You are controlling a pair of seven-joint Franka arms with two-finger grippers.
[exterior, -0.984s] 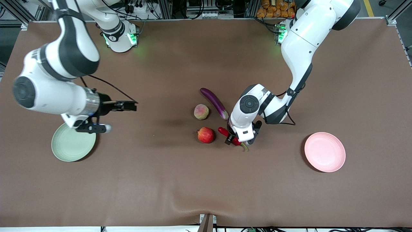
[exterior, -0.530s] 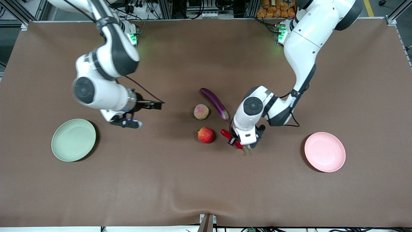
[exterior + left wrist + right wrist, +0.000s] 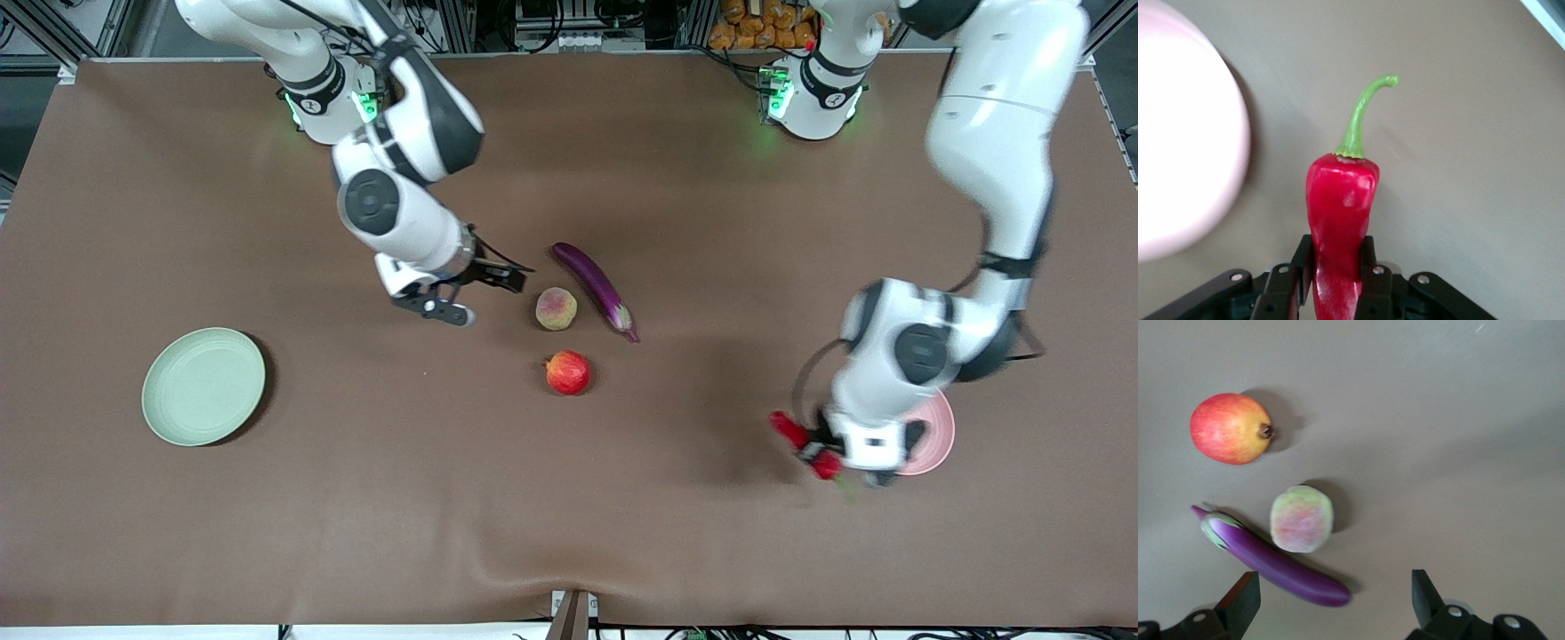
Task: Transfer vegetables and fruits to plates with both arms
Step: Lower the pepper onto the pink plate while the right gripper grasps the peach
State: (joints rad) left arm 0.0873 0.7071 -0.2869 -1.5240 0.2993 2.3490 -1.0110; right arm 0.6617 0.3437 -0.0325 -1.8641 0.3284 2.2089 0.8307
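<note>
While the left gripper (image 3: pixel 825 452) hangs in the air at the edge of the pink plate (image 3: pixel 935 442) in the front view, it pinches the red chili pepper (image 3: pixel 805 444), whose long axis slants from its tip, toward the right arm's end of the table, down toward the front camera; the stem end shows just past the fingers. The right gripper (image 3: pixel 484 289) is up over bare table beside the yellow-green fruit (image 3: pixel 556 308), fingers spread. The purple eggplant (image 3: pixel 594 289) lies on a diagonal, its capped end nearer the camera and just beside the fruit; the red pomegranate (image 3: pixel 569 372) sits nearer the camera, and the green plate (image 3: pixel 204 386) lies well apart toward the right arm's end. In the left wrist view the chili pepper (image 3: pixel 1338 233) is clamped between the fingers (image 3: pixel 1373 287), pointing straight out from them, green stem outward and curling, with the pink plate (image 3: pixel 1185 173) beside it. In the right wrist view the spread fingers (image 3: pixel 1426 597) frame the eggplant (image 3: pixel 1275 560), the fruit (image 3: pixel 1301 519) and the pomegranate (image 3: pixel 1230 429), its crown sideways.
</note>
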